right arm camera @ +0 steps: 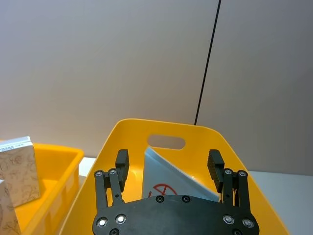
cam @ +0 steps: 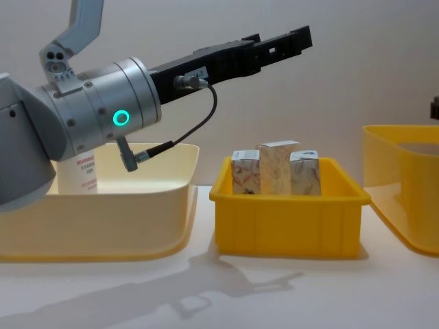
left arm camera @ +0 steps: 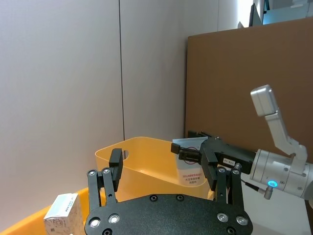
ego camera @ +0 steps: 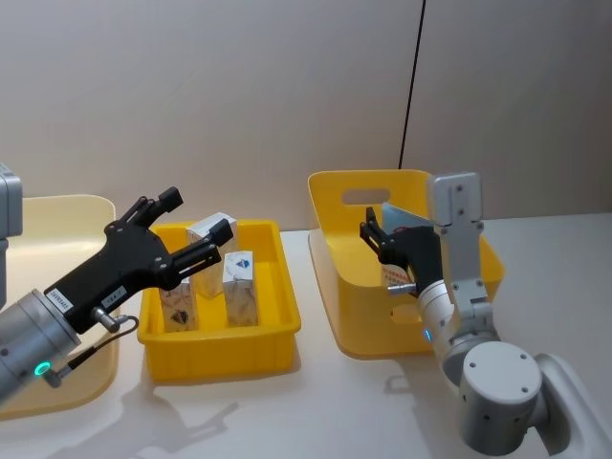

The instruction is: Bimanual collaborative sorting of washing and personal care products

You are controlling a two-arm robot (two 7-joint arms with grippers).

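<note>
1. Left end effector [ego camera: 197, 214]: black rigid fingers spread wide and empty, raised over the small bin [ego camera: 220, 349] (a shallow, glossy yellow plastic tray).
2. Cartons [ego camera: 239, 287]: three upright card boxes with a mottled beige-grey print, standing close together in the small bin.
3. Right end effector [right arm camera: 168, 160]: fingers wide apart and holding nothing, at the mouth of the large bin [ego camera: 335, 277], a deep round-cornered yellow tub with a slot handle.
4. Squeeze tube [right arm camera: 183, 178]: smooth, pale blue, with a flat crimped end and a red circled mark. It leans inside the large bin, just ahead of the spread fingers.
5. Second tube [cam: 86, 175]: white with red text, upright in the cream tub [cam: 103, 226] on the robot's left.
6. Surface [ego camera: 316, 411]: matt off-white. The wall [ego camera: 239, 96] is plain, and a thin black cable [ego camera: 413, 86] runs down it.
</note>
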